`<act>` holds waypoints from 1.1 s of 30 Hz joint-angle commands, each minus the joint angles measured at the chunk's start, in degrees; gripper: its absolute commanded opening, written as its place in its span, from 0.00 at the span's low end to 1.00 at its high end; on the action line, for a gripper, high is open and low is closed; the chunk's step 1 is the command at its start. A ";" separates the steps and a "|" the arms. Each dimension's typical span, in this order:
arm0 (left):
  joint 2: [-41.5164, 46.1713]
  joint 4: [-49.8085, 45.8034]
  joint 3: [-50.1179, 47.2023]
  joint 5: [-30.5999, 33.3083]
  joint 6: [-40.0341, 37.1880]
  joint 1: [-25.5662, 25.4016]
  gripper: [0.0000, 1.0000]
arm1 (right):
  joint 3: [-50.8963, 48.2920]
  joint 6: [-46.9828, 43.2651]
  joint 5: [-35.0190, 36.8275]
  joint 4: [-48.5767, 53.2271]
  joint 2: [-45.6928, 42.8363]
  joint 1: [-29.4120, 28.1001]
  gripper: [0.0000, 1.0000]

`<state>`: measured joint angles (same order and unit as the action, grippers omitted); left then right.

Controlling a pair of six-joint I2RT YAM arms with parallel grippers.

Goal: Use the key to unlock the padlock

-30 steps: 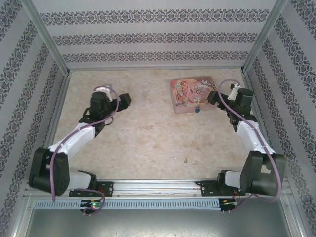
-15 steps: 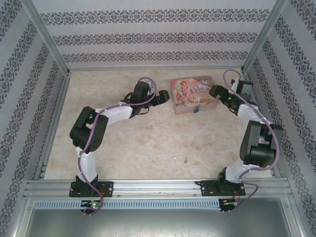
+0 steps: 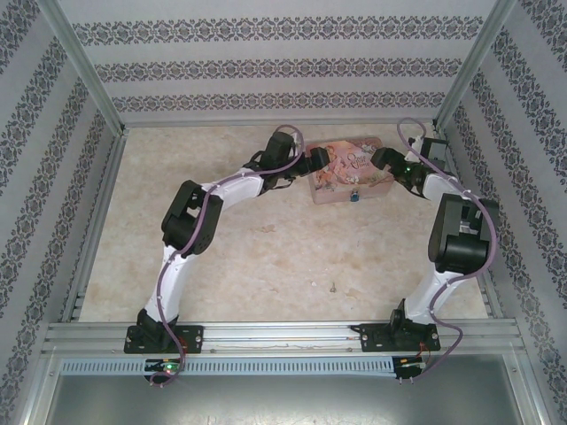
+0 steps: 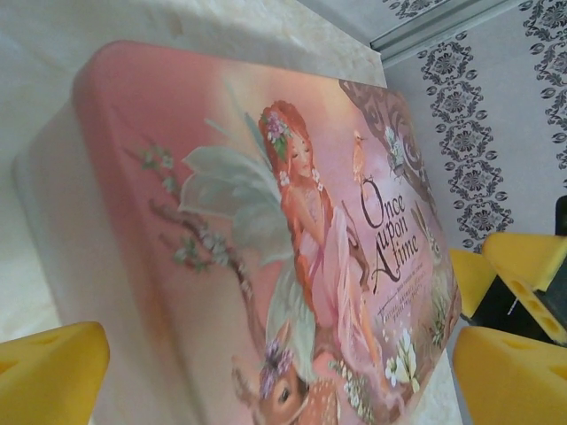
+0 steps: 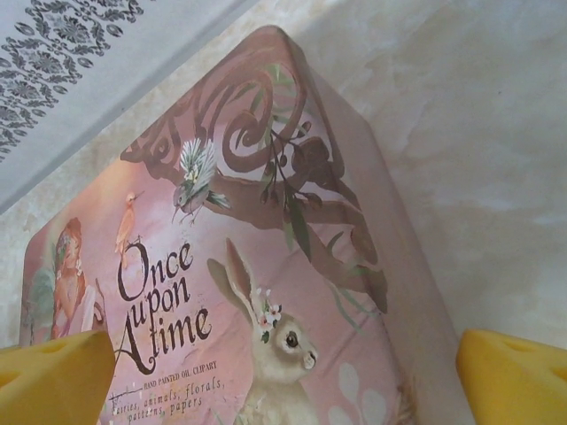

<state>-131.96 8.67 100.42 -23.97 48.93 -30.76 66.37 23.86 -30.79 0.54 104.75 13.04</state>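
Pink tin point(image 3: 350, 170): lying at the far right of the table point(image 3: 221, 257). Padlock point(image 3: 353, 196): sitting at the tin's near side. Key point(image 3: 332, 286): lying well apart, nearer the arm bases. Left gripper point(image 3: 314, 163): hovering at the tin's left end, jaws spread wide, grasping nothing. Right gripper point(image 3: 384, 160): hovering at its right end, jaws likewise spread, empty

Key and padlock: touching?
Apart. Top view: the key lies on the table's near side; the padlock sits at the pink tin's near edge, bare tabletop between them.
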 commanded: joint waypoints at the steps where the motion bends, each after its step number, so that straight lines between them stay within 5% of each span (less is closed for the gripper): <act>1: -2.50 -4.09 4.20 -1.67 1.40 -1.13 1.00 | 1.83 -0.20 -3.93 0.78 1.49 0.47 0.98; 11: -1.56 -3.40 3.23 -2.73 1.87 -1.76 1.00 | -0.11 0.38 -10.32 1.83 -0.80 -1.69 0.98; 23: 12.94 3.77 -17.28 -0.34 1.01 -1.09 0.99 | -11.99 1.07 -8.90 2.37 -12.47 -11.15 0.98; 33: 26.34 5.90 -33.62 2.25 -0.05 0.78 0.99 | -22.47 5.79 -3.54 0.83 -23.24 -24.61 0.99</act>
<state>-109.30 9.43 68.47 -16.27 49.21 -28.47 45.56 26.85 -30.30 4.05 84.12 -6.83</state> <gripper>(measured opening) 0.994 0.985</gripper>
